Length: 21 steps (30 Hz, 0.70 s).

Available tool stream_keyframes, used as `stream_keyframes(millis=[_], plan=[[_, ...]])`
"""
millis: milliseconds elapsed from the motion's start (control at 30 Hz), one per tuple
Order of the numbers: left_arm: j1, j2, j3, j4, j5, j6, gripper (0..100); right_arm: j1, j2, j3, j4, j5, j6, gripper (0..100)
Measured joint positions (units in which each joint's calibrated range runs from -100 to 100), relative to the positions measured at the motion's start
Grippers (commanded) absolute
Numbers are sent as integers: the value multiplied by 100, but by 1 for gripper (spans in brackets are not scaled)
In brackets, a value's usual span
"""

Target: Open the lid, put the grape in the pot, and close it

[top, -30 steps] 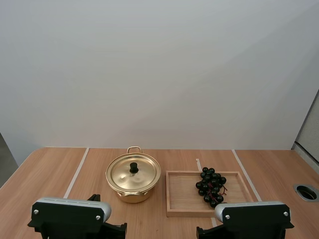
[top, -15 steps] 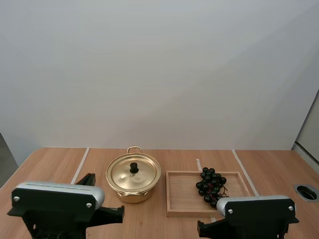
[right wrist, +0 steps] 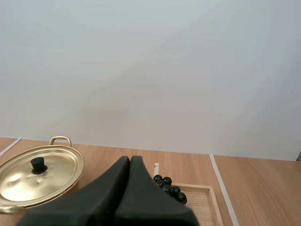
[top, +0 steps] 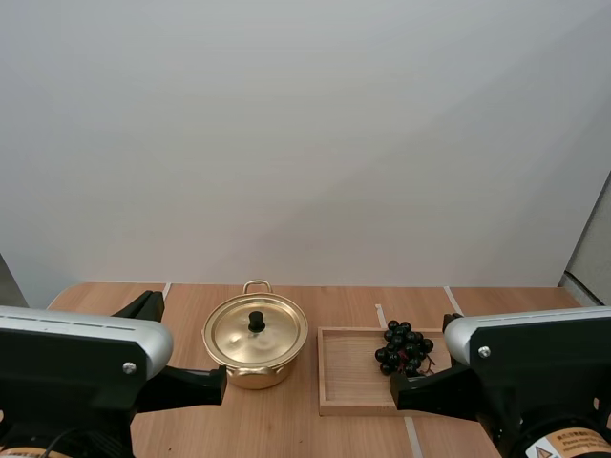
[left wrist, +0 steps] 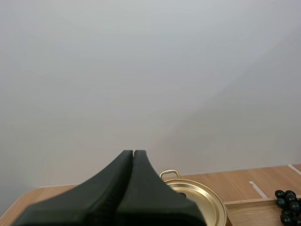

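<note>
A gold pot [top: 255, 342] stands mid-table with its lid [top: 254, 330] on, a black knob [top: 256, 322] at the lid's centre. To its right a bunch of dark grapes [top: 404, 348] lies in a wooden tray [top: 348, 382]. Both arms rise at the near edge, short of the pot and tray. My left gripper [left wrist: 133, 153] is shut on nothing, its fingers a single dark wedge in front of the pot [left wrist: 200, 202]. My right gripper [right wrist: 130, 159] is shut too, with the lid [right wrist: 37, 174] to one side and the grapes [right wrist: 170, 189] just behind it.
White tape lines [top: 384, 315] cross the wooden table. A round metal grommet sits at the table's right edge, hidden now by the right arm. A plain grey wall stands behind the table.
Both arms have lifted and come forward, now bulking larger at the near edge. The right arm covers the tray's near right corner. Pot, lid and grapes have not moved.
</note>
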Motion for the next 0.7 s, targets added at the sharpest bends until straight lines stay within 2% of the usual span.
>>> stream_keyframes(millis=[100, 133, 167, 200, 233, 267, 300, 333, 367, 400, 533, 633, 667, 700], plan=[[0, 38, -135, 0, 355, 0, 6, 0, 19, -63, -14, 95, 0, 0], [0, 122, -210, 0, 526, 0, 12, 0, 152, -149, -45, 237, 0, 8], [0, 144, -225, 0, 557, 0, 15, 0, 206, -196, -41, 282, 0, 20], [0, 254, -298, 0, 684, 0, 27, 0, 312, -242, -56, 368, 0, 31], [0, 308, -330, 0, 728, 0, 33, 0, 376, -273, -57, 413, 0, 37], [0, 399, -377, 0, 751, 0, 52, 0, 516, -314, -57, 435, 0, 64], [0, 510, -434, 0, 812, 0, 64, 0, 680, -374, -72, 566, 0, 78], [0, 845, -628, 0, 898, 13, 81, 0, 985, -518, -86, 672, 0, 97], [0, 997, -710, 0, 936, 35, 95, 0, 1293, -707, -86, 813, -9, 100], [0, 1573, -1017, 0, 1041, 128, 100, 0, 1468, -830, -90, 877, -9, 100], [0, 2366, -1356, -16, 1282, 431, 100, 0, 1991, -1188, -90, 970, -9, 100], [0, 3259, -1533, -299, 1367, 1112, 100, 0, 2151, -1217, -90, 953, -9, 100], [0, 4062, -1621, -819, 1433, 1905, 100, 0, 2178, -1217, -90, 956, -9, 100], [0, 4396, -1686, -1041, 1433, 2226, 100, 0, 2191, -1217, -90, 956, -9, 100]])
